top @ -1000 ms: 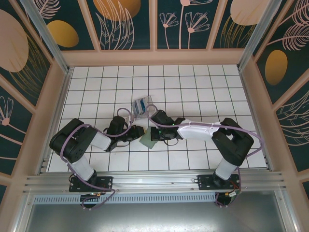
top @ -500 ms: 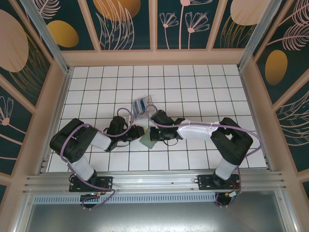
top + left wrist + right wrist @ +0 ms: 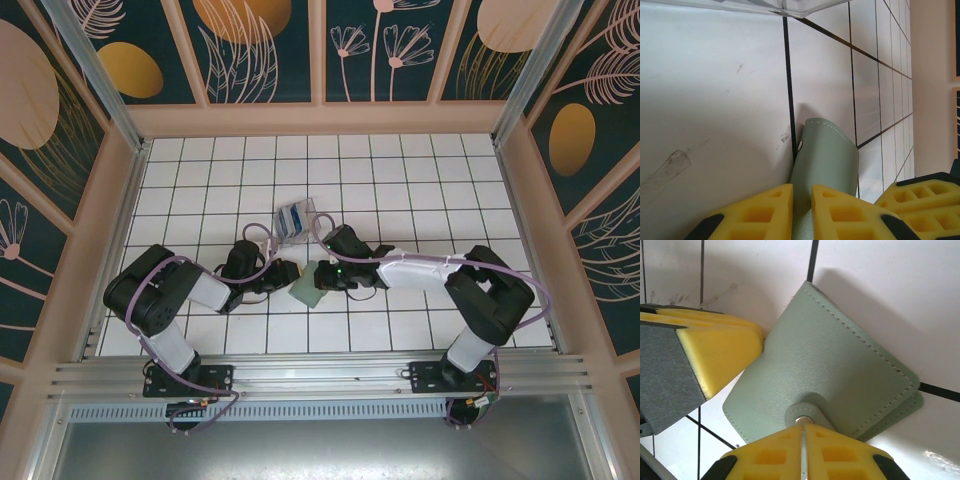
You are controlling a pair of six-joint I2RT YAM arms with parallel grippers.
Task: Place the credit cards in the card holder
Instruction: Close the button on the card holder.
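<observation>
The sage-green card holder (image 3: 306, 291) lies folded shut on the tiles between both grippers. My left gripper (image 3: 802, 197) is shut on one edge of the card holder (image 3: 827, 155). My right gripper (image 3: 802, 429) is shut on the small snap tab (image 3: 802, 415) of the card holder (image 3: 830, 365), its pads pressed nearly together. In the top view the left gripper (image 3: 290, 275) and right gripper (image 3: 325, 278) meet over the wallet. Blue and white credit cards (image 3: 292, 215) sit in a clear box behind them. The orange card is hidden.
The clear plastic box (image 3: 297, 218) stands just behind the grippers; its edge (image 3: 790, 6) runs along the top of the left wrist view. The left gripper's yellow finger (image 3: 715, 350) crosses the right wrist view. White tiled table (image 3: 420, 180) lies open around.
The right gripper and forearm have shifted slightly to the right. The card holder and left arm have barely moved.
</observation>
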